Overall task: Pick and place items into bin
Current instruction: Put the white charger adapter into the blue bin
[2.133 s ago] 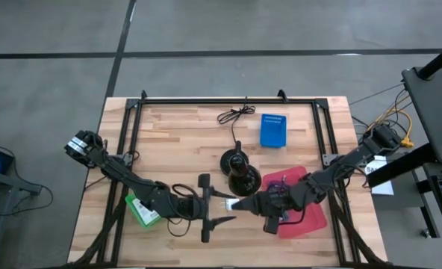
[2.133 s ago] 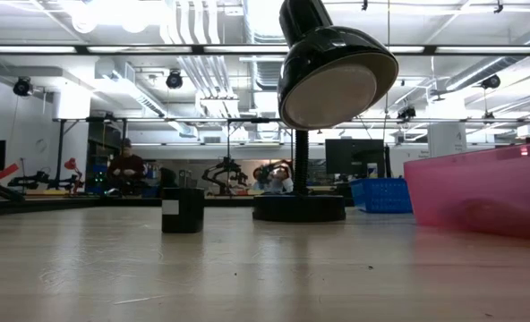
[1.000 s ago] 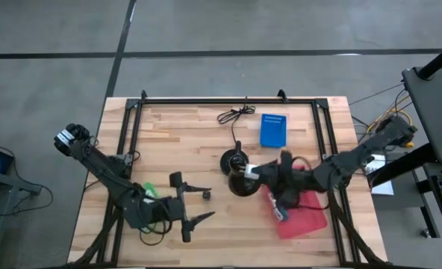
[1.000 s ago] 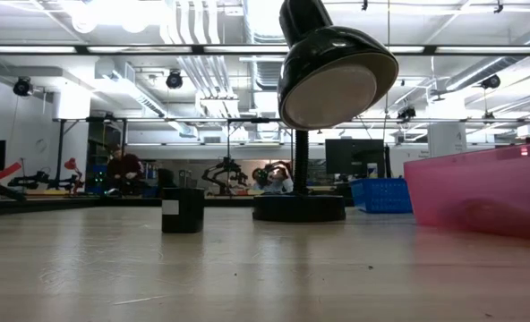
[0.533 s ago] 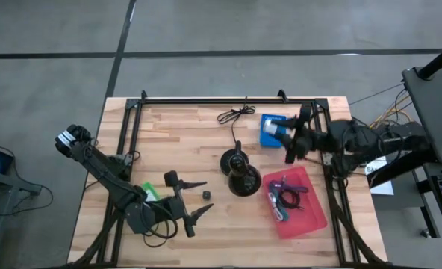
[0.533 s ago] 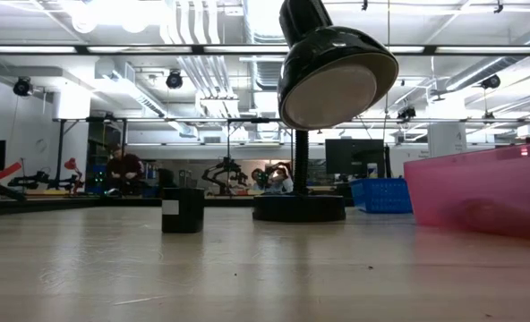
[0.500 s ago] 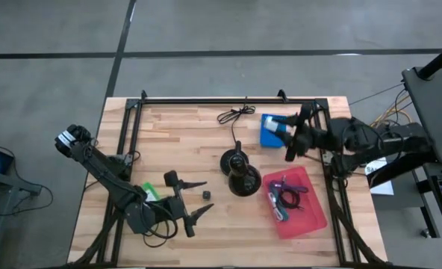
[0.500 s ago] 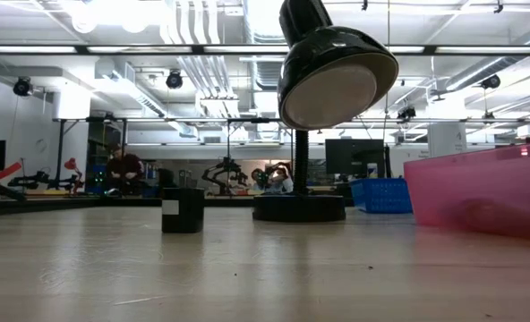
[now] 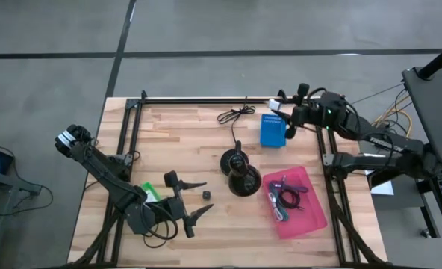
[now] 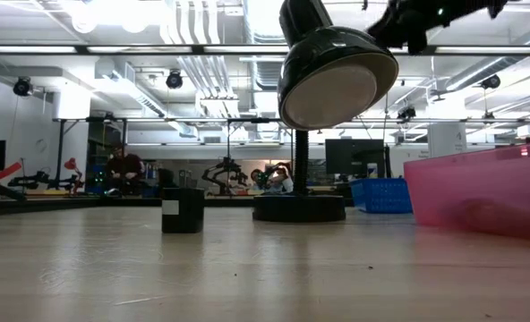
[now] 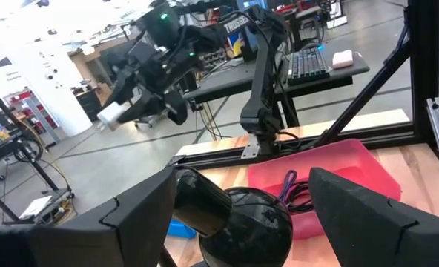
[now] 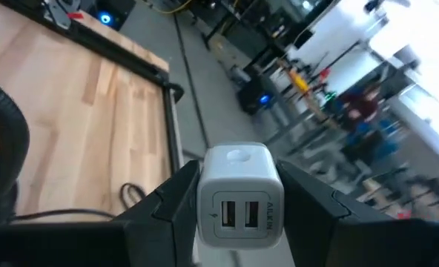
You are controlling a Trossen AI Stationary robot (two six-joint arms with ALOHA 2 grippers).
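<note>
At the table's 8 o'clock corner, seen from above, the left gripper (image 9: 192, 200) is held well above the wood, its two dark fingers spread wide with nothing between them. Just behind it, toward 9 o'clock, a small green and white packet (image 9: 153, 193) lies flat on the boards, partly under the arm. A tiny black cube (image 9: 205, 193) sits on the wood well below the left gripper's far fingertip, not touching it. At the table's centre stands a black round-based desk lamp (image 9: 240, 173); at 12 o'clock from it a coiled black cable (image 9: 234, 114) lies near the far rail. A blue perforated plastic basket (image 9: 273, 130) rests at 1 o'clock. A pink translucent plastic bin (image 9: 310, 215) sits at 4 o'clock, holding a purple cord (image 9: 283, 181), a dark cord and a pale blue item. At 1 o'clock, raised above the far edge beside the blue basket, the right gripper (image 9: 281, 110) pinches a white two-port USB charger block (image 12: 240, 194) squarely between its fingers, ports facing the wrist camera.
</note>
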